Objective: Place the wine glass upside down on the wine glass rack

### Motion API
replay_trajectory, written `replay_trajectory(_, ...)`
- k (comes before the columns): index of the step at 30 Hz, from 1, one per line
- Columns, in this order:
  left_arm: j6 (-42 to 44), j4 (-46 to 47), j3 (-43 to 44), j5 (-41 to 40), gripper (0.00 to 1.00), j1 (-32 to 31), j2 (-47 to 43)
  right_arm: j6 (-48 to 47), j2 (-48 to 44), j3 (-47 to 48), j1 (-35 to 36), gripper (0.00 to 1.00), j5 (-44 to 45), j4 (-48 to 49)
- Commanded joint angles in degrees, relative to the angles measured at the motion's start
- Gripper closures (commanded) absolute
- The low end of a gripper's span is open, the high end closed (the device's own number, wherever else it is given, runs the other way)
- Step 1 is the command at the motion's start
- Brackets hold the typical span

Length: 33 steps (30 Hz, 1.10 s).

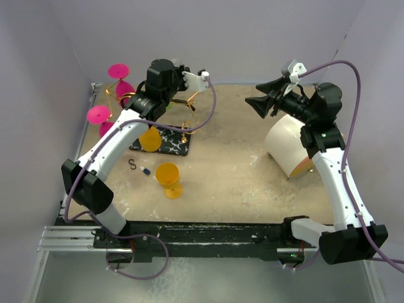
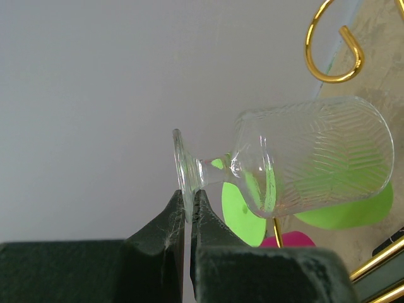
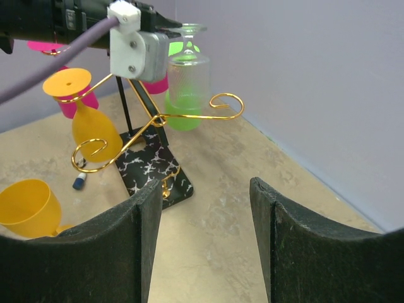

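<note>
Above the beige tabletop (image 1: 240, 164) we saw the left end effector (image 2: 189, 201) clamped on the foot of the clear ribbed wine glass (image 2: 309, 161); the right end effector (image 3: 203, 192) gaped empty.

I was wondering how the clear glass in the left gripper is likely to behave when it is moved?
It is probably rigid and fragile: the clear glass looks thin-walled and transparent. The left gripper pinches only the edge of its foot, with the bowl hanging off sideways, so it may pivot or slip in the grip.
</note>
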Motion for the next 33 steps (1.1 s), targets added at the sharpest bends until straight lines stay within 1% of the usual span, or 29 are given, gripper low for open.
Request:
replay_trajectory(1,3.07,5.60,-0.11,0.99,1.00,-0.60,-0.65,-0.72,0.03,1.51,-0.18,0.40,-0.27,1.09)
replay_trajectory(5,5.40,5.74,-1.81,2.21,1.00,-0.64,-0.81,-0.77,0.09,1.34,-0.18,0.40,-0.33,1.09)
replay_trajectory(13,7.29,4.97,-3.00,5.03,1.00,-0.83,-0.83,-0.91,0.21,1.30,-0.26,0.40,-0.53,0.92)
replay_trajectory(23,9.73,-0.62,-0.73,7.87,1.00,-1.03,0.11,-0.88,0.34,1.34,-0.35,0.40,-1.05,0.83)
replay_trajectory(33,11.08,-2.64,0.08,10.70,1.00,-1.19,1.62,-0.60,1.17,1.25,-0.34,0.40,-1.72,0.92)
